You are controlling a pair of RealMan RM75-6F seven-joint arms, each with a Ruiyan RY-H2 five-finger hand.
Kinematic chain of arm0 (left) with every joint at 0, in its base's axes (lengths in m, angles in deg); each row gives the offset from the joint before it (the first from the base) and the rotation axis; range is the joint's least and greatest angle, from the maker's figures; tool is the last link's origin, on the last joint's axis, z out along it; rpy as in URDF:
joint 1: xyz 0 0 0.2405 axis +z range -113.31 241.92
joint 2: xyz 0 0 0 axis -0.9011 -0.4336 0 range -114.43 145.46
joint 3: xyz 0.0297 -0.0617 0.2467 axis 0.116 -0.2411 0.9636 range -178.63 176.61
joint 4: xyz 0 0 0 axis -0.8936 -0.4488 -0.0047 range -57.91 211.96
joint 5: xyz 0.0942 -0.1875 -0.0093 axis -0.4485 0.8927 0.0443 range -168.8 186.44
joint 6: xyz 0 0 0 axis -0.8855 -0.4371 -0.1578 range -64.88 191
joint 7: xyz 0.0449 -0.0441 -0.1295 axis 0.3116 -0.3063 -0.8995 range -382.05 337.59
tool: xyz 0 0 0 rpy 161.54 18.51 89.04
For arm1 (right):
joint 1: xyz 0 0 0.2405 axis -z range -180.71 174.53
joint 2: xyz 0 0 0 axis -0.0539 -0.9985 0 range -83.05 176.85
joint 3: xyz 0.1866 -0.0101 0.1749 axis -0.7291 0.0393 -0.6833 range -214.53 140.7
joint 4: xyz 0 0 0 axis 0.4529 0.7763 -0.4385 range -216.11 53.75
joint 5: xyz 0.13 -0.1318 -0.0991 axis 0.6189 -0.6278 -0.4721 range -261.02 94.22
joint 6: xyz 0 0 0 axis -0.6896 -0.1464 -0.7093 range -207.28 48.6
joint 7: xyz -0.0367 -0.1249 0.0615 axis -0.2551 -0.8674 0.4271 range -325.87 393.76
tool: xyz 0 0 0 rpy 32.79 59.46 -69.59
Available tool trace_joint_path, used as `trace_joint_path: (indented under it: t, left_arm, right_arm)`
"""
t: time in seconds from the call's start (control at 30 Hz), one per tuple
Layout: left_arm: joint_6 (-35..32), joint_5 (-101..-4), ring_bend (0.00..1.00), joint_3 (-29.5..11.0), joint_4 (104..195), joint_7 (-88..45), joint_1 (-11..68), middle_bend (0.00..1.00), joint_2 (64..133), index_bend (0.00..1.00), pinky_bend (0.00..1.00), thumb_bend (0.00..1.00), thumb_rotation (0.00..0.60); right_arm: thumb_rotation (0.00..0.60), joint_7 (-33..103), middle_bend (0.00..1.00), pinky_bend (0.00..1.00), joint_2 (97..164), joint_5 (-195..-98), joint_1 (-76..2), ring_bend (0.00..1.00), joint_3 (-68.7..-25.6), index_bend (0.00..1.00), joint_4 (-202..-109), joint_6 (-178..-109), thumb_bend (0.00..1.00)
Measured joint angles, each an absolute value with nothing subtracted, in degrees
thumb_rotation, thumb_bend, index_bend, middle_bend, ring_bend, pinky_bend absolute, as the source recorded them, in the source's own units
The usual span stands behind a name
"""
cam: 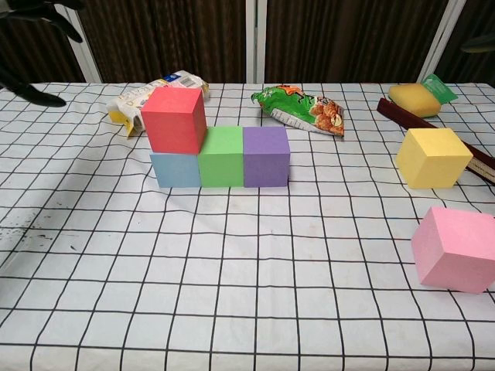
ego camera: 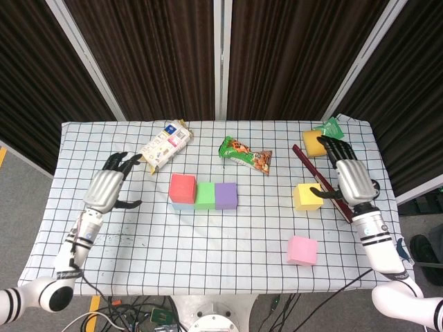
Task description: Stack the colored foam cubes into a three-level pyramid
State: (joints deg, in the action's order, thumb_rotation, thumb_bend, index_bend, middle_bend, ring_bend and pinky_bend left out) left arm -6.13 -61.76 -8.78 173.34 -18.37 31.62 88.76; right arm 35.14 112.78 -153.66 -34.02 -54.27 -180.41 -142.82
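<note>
The dark fingers (ego camera: 125, 163) of the left hand (ego camera: 111, 183) were spread apart and curved downward, with nothing held between them; the hand was raised over the left part of the table, near a pale snack packet with a yellow end (ego camera: 165, 144). In the chest view only its dark fingertips (cam: 46, 15) were seen at the upper left corner. The fingers (ego camera: 337, 148) of the right hand (ego camera: 349, 176) were extended and lightly parted, and nothing was gripped. That hand was held above a dark red flat stick (ego camera: 320, 181), just beside a yellow foam cube (ego camera: 306, 196); the stick was not touched.

On the black-gridded white tablecloth (ego camera: 208, 242), a row of three cubes was found near the centre: a light blue foam cube (cam: 175, 169), a green foam cube (cam: 222, 156) and a purple foam cube (cam: 266, 156), all touching side by side. A red foam cube (cam: 175, 119) was set on the blue one, overhanging slightly toward the green. A pink foam cube (cam: 454, 248) was placed alone near the front right edge, well apart from the row.

A green crinkled snack bag (ego camera: 245, 154) was laid behind the row, and a yellow sponge with a green wrapper (cam: 422, 96) at the far right.
</note>
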Motion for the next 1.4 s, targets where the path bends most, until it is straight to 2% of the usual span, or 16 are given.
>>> trace_joint_path:
  t: [0.13, 0.23, 0.4, 0.6, 0.83, 1.0, 1.4]
  left_arm:
    - [-11.1, -66.9, 0.03, -5.4, 168.5, -28.6, 36.8, 0.19, 87.5, 0.1, 0.01, 0.0, 0.6]
    - [-16.4, -70.9, 0.03, -2.5, 164.4, -35.8, 41.9, 0.19, 86.5, 0.12, 0.01, 0.0, 0.6]
    - [-19.5, -74.9, 0.03, 2.6, 161.6, -40.5, 47.8, 0.16, 83.0, 0.13, 0.01, 0.0, 0.6]
    - [-23.3, -76.5, 0.03, 3.2, 161.8, -40.7, 52.1, 0.16, 84.8, 0.12, 0.01, 0.0, 0.6]
    - [-24.6, -77.7, 0.03, 2.4, 159.5, -37.3, 53.9, 0.17, 89.3, 0.11, 0.01, 0.0, 0.6]
    - [-24.9, -77.4, 0.03, 1.2, 158.2, -37.9, 54.9, 0.17, 89.7, 0.11, 0.01, 0.0, 0.6]
    - [-23.2, -78.3, 0.03, 0.7, 156.7, -40.6, 55.5, 0.17, 89.0, 0.11, 0.01, 0.0, 0.6]
  right_arm:
    - [0.6, 31.2, 0.06, 0.0, 114.9, -154.0, -38.8, 0.0, -55.5, 0.0, -181.4, -140.4, 0.0]
    - [0.6, 27.7, 0.06, 0.0, 118.8, -152.6, -43.0, 0.0, -56.4, 0.0, -181.1, -138.4, 0.0]
    - [0.6, 20.0, 0.06, 0.0, 125.2, -144.9, -50.8, 0.0, -57.5, 0.0, -179.0, -133.8, 0.0]
    - [0.6, 11.3, 0.08, 0.0, 132.3, -131.0, -58.6, 0.0, -58.5, 0.0, -176.1, -131.1, 0.0]
    - [0.6, 2.5, 0.1, 0.0, 140.2, -116.4, -68.9, 0.0, -59.5, 0.0, -172.0, -130.4, 0.0]
    - [0.6, -1.6, 0.12, 0.0, 145.3, -111.6, -74.3, 0.0, -59.9, 0.0, -168.6, -132.9, 0.0]
    - [0.6, -4.3, 0.21, 0.0, 152.9, -107.3, -77.9, 0.0, -60.5, 0.0, -160.1, -137.3, 0.0]
